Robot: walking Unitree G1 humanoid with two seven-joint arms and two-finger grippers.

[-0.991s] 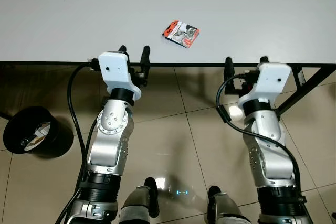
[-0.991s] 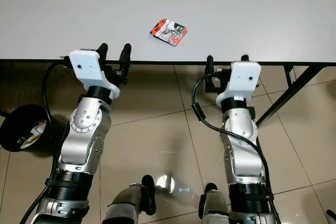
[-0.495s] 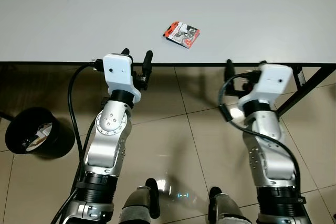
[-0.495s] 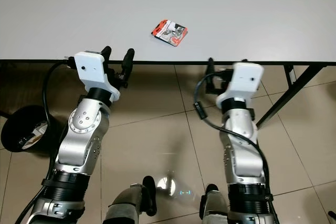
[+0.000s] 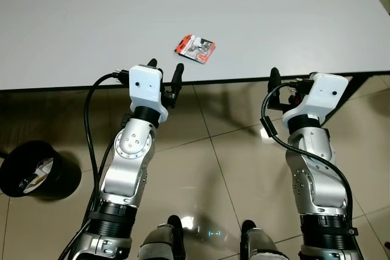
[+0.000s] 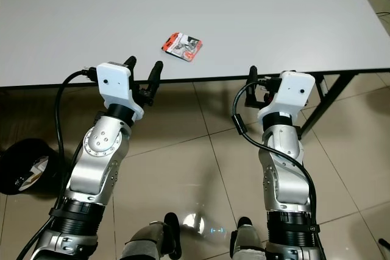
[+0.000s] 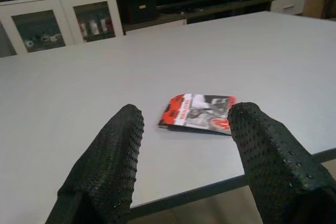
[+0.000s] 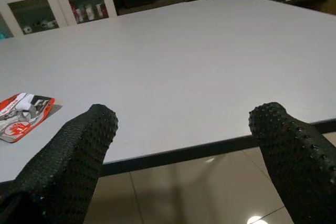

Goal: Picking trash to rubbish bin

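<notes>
black fingers of the left gripper (image 5: 164, 74) stand apart at the table's near edge (image 5: 61, 83), empty. straight ahead of it, a little to the robot's right, lies the red-and-white wrapper (image 5: 195, 48), flat on the grey table, long axis slanting across the reach. the left arm is clearly nearer; the right gripper (image 5: 291, 78), also spread, hovers off to the side. bare tabletop surrounds the wrapper. the rubbish bin (image 5: 36, 172) sits on the floor, left.

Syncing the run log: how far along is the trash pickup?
Early. Done: the black bin on the floor already holds some scraps. In hand: nothing; left end effector is open at the table edge, facing the red wrapper. Left: grasp it, bin it. Right end effector is open.
</notes>
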